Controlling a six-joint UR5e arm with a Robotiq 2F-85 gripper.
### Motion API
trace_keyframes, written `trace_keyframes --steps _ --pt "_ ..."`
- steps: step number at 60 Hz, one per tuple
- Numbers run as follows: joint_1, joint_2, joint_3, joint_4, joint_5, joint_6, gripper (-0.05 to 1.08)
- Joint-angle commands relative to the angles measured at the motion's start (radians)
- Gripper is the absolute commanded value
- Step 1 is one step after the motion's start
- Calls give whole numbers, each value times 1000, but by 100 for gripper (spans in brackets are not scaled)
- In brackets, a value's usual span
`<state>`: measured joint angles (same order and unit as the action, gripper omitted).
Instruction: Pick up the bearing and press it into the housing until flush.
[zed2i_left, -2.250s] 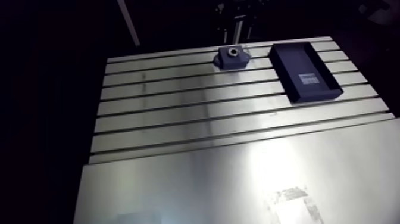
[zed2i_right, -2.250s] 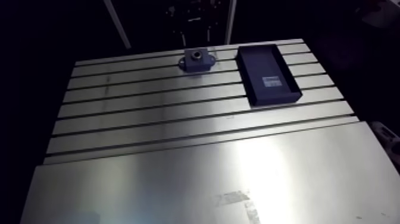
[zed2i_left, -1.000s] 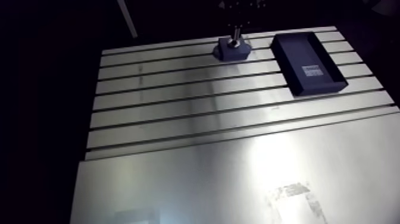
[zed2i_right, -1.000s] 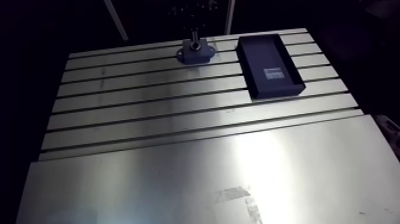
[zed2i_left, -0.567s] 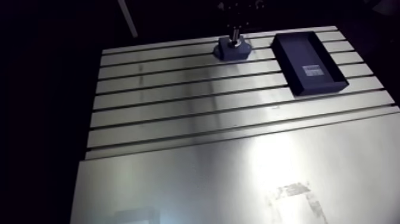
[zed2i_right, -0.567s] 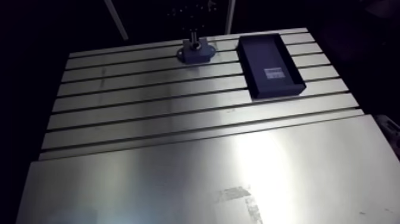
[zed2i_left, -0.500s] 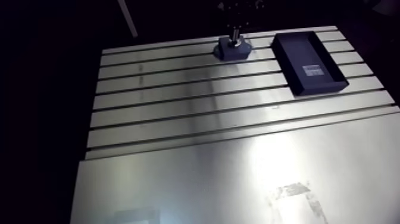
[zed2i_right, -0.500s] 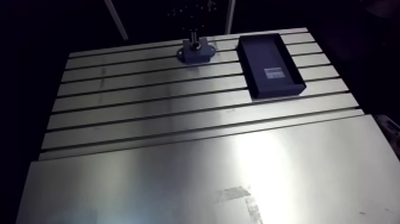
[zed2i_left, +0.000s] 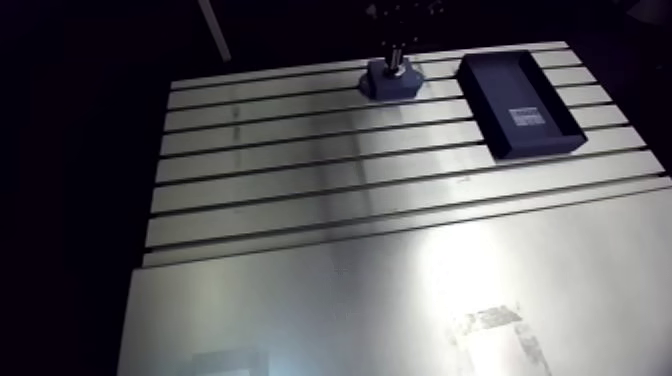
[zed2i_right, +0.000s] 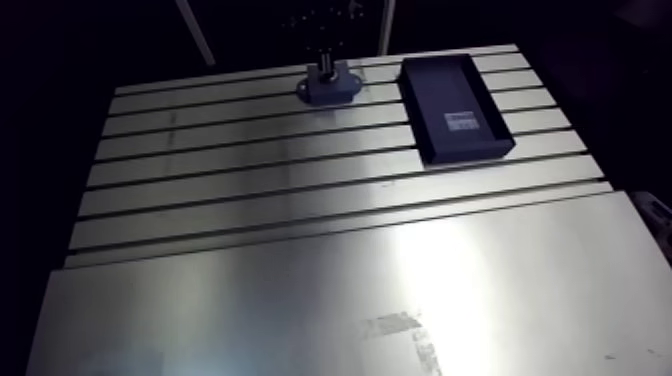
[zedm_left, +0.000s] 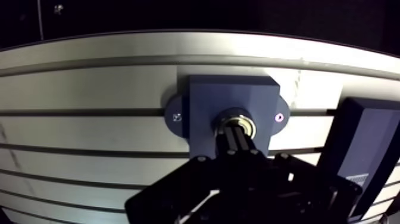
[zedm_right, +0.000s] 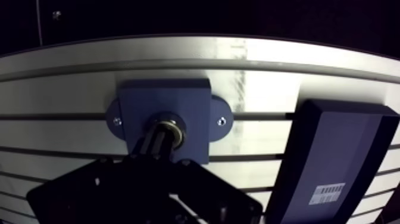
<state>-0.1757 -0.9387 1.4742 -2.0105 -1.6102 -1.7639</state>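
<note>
Slotted aluminium table (zed2i_left: 300, 170) filled the arm view, which showed the blue housing (zed2i_left: 392, 84) at its far edge only as a small block under the dark stub of the gripper (zed2i_left: 397, 58). The wrist view alone gave the detail. A screw (zedm_left: 176, 117) sat in the housing's flange, and the metal ring of the bearing (zedm_left: 237, 112) sat in the bore at the housing's centre. The gripper's two fingers (zedm_left: 233, 143) were drawn together with no gap, their tips meeting the bearing from above. How deep the bearing sat could not be told. In the arm view, right of the housing and apart from it, lay a dark navy tray (zed2i_left: 520, 105). The wrist view showed a white barcode label (zedm_right: 326, 193) on its floor.
</note>
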Motion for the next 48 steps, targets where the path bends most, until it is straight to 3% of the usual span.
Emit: trace_keyframes --steps 1,48 --pt "1 1 2 -16 0 -7 108" --pt "-4 2 11 -27 -1 -16 108"
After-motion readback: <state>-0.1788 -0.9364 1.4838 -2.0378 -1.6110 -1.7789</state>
